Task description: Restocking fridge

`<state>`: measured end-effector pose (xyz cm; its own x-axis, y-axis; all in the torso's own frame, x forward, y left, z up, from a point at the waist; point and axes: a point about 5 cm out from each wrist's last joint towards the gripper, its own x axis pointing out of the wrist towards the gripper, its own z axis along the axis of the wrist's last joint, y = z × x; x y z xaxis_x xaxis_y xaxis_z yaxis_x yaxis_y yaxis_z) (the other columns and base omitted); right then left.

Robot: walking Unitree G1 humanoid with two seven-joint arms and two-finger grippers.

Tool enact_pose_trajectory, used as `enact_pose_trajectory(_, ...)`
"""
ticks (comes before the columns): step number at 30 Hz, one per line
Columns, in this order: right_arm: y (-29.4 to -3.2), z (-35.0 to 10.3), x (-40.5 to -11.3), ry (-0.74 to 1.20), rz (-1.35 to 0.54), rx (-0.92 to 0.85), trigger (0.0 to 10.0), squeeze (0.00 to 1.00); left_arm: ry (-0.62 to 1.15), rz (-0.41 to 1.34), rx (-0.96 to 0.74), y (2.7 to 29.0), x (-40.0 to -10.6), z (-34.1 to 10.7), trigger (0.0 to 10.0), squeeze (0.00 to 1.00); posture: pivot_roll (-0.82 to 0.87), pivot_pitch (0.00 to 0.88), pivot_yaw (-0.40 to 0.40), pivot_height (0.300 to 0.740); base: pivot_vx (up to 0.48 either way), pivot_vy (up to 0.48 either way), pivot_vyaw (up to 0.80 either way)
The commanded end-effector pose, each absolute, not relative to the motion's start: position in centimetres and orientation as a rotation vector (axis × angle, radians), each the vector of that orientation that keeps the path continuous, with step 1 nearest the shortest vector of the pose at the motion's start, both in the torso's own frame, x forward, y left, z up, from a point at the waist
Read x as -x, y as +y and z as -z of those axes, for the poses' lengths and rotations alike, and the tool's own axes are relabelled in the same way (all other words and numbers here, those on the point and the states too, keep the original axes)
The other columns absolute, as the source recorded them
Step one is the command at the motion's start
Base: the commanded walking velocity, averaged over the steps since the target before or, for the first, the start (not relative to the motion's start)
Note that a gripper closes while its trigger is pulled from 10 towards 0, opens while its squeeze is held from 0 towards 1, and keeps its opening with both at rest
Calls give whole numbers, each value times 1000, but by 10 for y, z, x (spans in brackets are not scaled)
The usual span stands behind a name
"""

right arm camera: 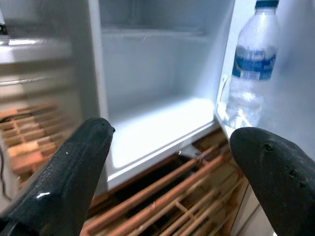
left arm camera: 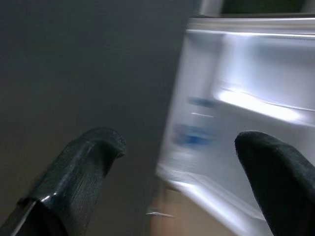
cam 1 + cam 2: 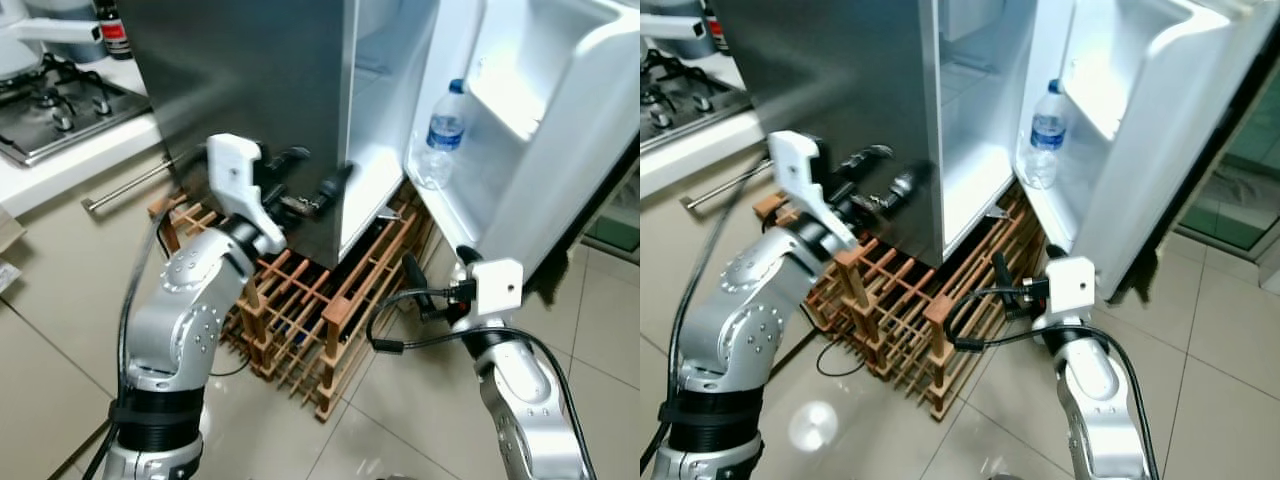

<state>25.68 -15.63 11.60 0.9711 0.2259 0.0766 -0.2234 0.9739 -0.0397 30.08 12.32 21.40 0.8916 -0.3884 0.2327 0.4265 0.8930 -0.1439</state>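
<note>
Fridge (image 3: 300, 100) stands open at centre frame, door (image 3: 540, 130) swung to the upper right, and one water bottle (image 3: 443, 130) sits upright in its lower door shelf. Left gripper (image 3: 320, 185) hovers by the cabinet's front edge, jaws apart and empty. Right gripper (image 3: 412, 275) sits low right of centre beside the wooden rack (image 3: 330, 320), jaws spread, empty too. The inner compartment (image 1: 157, 123) looks bare. Best bet now: fetch stock and keep both arms clear of that door.

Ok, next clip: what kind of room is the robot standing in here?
Most likely a home kitchen: an open fridge with a water bottle in its door shelf, a gas hob on a white counter beside it, and a wooden rack on the tiled floor.
</note>
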Motion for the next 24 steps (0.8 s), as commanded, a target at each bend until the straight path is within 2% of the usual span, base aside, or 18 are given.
enact_pose_trajectory(1, -166, -125, -262, -122, -176, 25, 10000, 0, -178, 238, 147, 143, -305, -203, 10000, 0, -90, 0, 16, 740, 0, 0, 0)
enact_pose_trajectory(4, -183, -134, -276, -152, -80, 31, 10000, 0, -103, 54, 75, 161, -308, -181, 10000, 0, -87, 0, 9, 740, 0, 0, 0)
enact_pose_trajectory(11, -206, -144, -293, -176, -1, 52, 10000, 0, 24, -24, 93, 169, -303, -144, 10000, 0, -92, 0, 11, 740, 0, 0, 0)
enact_pose_trajectory(24, -197, -145, -303, -177, -75, 62, 10000, 0, 36, -155, 100, 176, -307, -135, 10000, 0, -96, 0, 15, 740, 0, -458, 0)
